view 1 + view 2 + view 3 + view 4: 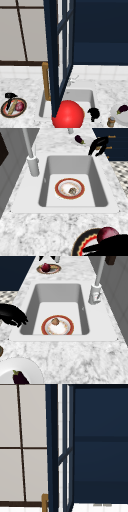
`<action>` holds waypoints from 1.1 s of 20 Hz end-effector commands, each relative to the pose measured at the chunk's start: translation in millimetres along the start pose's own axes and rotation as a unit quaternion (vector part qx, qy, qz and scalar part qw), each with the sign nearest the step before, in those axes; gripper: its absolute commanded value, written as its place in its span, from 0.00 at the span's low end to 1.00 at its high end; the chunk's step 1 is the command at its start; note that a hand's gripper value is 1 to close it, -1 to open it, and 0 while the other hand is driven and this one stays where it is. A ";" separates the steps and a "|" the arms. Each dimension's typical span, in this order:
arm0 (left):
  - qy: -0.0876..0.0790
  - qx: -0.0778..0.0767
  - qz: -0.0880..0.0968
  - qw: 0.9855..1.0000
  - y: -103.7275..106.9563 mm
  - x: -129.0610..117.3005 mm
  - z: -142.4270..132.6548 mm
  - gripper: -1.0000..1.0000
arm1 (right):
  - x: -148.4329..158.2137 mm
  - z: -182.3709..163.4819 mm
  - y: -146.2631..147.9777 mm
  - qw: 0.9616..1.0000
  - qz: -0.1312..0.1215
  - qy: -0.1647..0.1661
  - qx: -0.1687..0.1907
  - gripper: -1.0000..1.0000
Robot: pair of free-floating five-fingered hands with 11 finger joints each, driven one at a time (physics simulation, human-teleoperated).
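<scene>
My left hand hovers at the back rim of a red-rimmed plate on the left counter. That plate carries a dark red round fruit and a pale stick. From the left side the same hand lies low over the plate, one finger stretched across it beside the fruit. My right hand hangs by the sink's front right corner with its fingers drooping loosely and holding nothing; it also shows from the sides. In the basin lies another red-rimmed plate with a brown lump.
A white plate with an eggplant and a small jar stand on the right counter. A dark blue cabinet door hangs open above the sink. A big red ball covers the sink's front. The faucet rises behind the basin.
</scene>
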 end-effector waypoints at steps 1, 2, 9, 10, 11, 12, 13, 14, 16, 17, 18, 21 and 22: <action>-0.037 -0.032 -0.019 0.999 -3.7 4.5 -1.2 0.00 | 0.0 0.0 0.0 1.000 0.000 0.000 0.000 0.50; -0.039 -0.033 -0.018 0.999 -4.3 5.6 -1.2 0.00 | 0.0 0.0 0.0 1.000 0.000 0.000 0.000 0.50; -0.052 -0.039 -0.010 0.998 -11.3 10.2 -1.0 0.00 | 0.0 0.0 0.0 1.000 0.000 0.000 0.000 0.50; -0.052 -0.038 -0.012 0.998 -11.0 9.6 -1.0 0.00 | 0.0 0.0 0.0 1.000 0.000 0.000 0.000 0.50; -0.052 -0.038 -0.017 0.998 -10.0 8.8 -1.0 0.00 | 0.0 0.0 0.0 1.000 0.000 0.000 0.000 0.50; -0.053 -0.038 -0.018 0.998 -10.3 9.0 -0.9 0.00 | 0.0 0.0 0.0 1.000 0.000 0.000 0.000 0.50; -0.054 -0.038 -0.019 0.998 -10.5 8.8 -0.9 0.00 | 0.0 0.0 0.0 1.000 0.000 0.000 0.000 0.50; -0.054 -0.037 -0.024 0.998 -11.8 7.7 -0.4 0.00 | 0.0 0.0 0.0 1.000 0.000 0.000 0.000 0.50; -0.054 -0.039 -0.024 0.998 -13.1 6.5 -1.3 0.00 | 0.0 0.0 0.0 1.000 0.000 0.000 0.000 0.50; -0.054 -0.039 -0.025 0.997 -13.7 5.9 -1.4 0.00 | 0.0 0.0 0.0 1.000 0.000 0.000 0.000 0.50; -0.054 -0.039 -0.025 0.997 -14.2 5.5 -1.4 0.00 | 0.0 0.0 0.0 1.000 0.000 0.000 0.000 0.50; -0.053 -0.042 -0.019 0.998 -17.4 1.0 -1.2 0.00 | 0.0 0.0 0.0 1.000 0.000 0.000 0.000 0.50; -0.049 -0.040 -0.019 0.998 -15.2 0.2 2.6 0.00 | 0.0 0.0 0.0 1.000 0.000 0.000 0.000 0.50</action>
